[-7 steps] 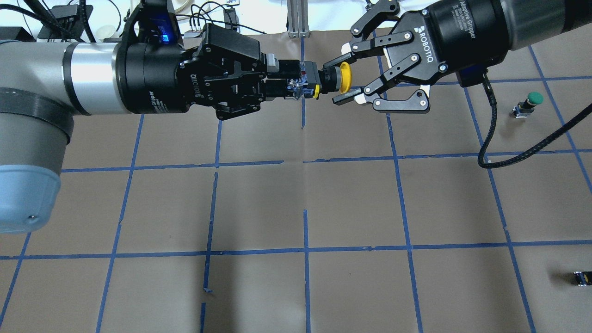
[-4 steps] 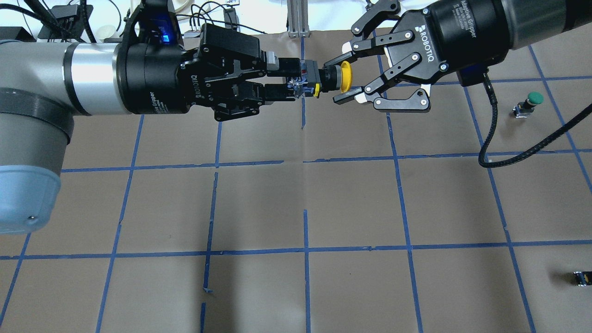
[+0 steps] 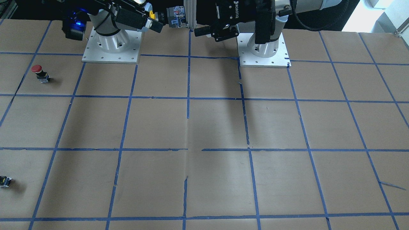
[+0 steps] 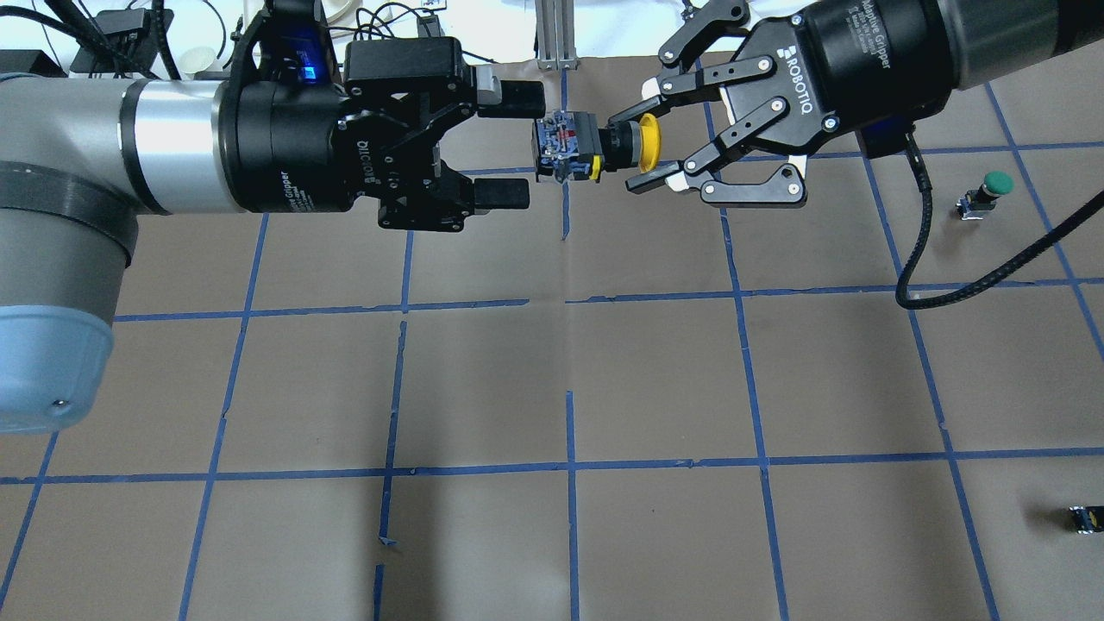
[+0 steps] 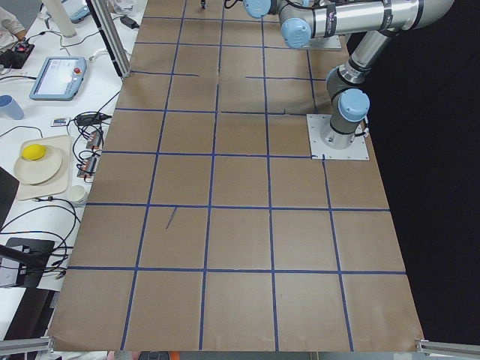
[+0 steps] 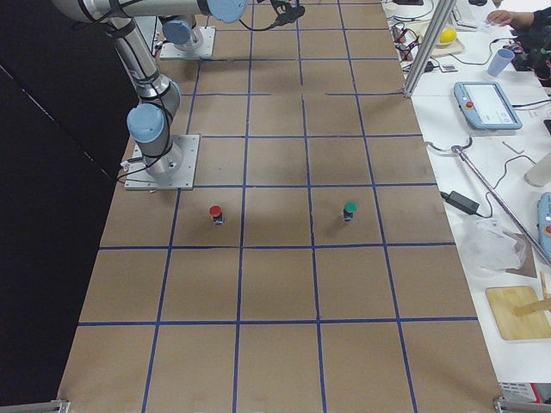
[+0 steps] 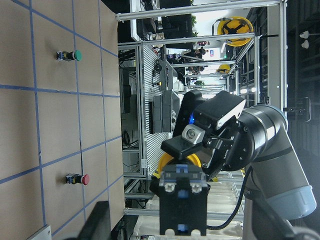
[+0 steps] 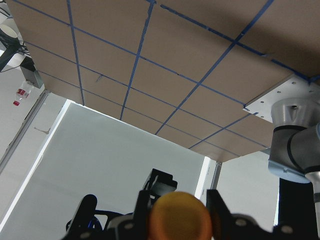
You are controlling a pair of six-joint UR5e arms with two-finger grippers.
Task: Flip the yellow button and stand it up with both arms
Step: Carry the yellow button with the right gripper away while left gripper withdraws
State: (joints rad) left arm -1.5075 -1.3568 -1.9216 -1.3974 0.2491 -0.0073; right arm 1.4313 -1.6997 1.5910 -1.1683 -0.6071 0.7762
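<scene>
The yellow button (image 4: pixel 638 142) hangs in the air, lying sideways, with its black and grey body (image 4: pixel 565 148) pointing at my left gripper. My right gripper (image 4: pixel 625 153) is shut on the button's neck just behind the yellow cap. My left gripper (image 4: pixel 517 147) is open, its fingers (image 4: pixel 509 99) spread to either side of the body's end without touching it. The left wrist view shows the button's body (image 7: pixel 182 200) end-on with the cap behind it. The right wrist view shows the cap (image 8: pixel 180 217) between my fingers (image 8: pixel 142 210).
A green-capped button (image 4: pixel 992 191) stands at the right of the table. A red-capped button (image 3: pixel 40 72) stands near the right arm's base plate (image 3: pixel 110 52). Brown paper with blue tape lines covers the table (image 4: pixel 655 379).
My left gripper has opened and let go of the button's body, drawing back slightly to the left. My right gripper stays shut on the button and holds it alone.
</scene>
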